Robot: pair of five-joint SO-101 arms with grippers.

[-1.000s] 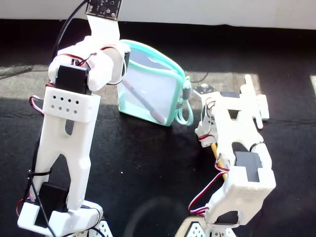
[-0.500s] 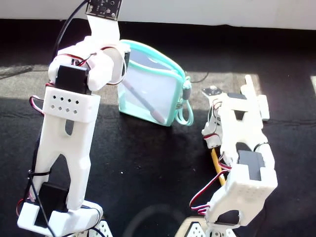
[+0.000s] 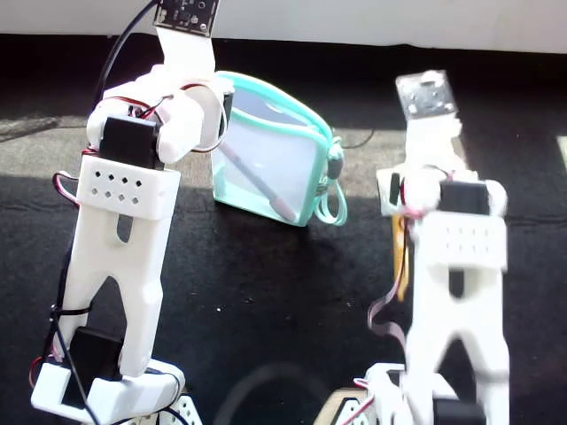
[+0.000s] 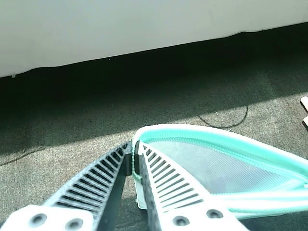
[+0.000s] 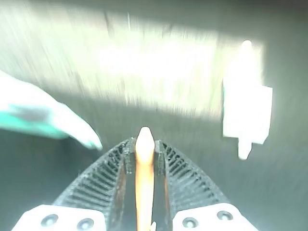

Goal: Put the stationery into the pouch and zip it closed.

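Table [image 3: 266, 301]: black cloth, under both sets of fingers.
Pouch [image 3: 270, 159]: teal-edged with a see-through side, propped up on the table; one corner of its zip rim sits between the left fingers.
Left gripper [image 4: 131, 145]: clenched on the pouch rim.
Right gripper [image 5: 144, 143]: clamped on the pencil, apart from the pouch.
White piece [image 5: 246, 108]: flat on the table, beyond the right fingertips and to one side.
Pencil [image 5: 144, 178]: orange, lying lengthwise between the right fingers, tip poking just past them.
Pen [image 3: 257, 181]: slanted inside the pouch.
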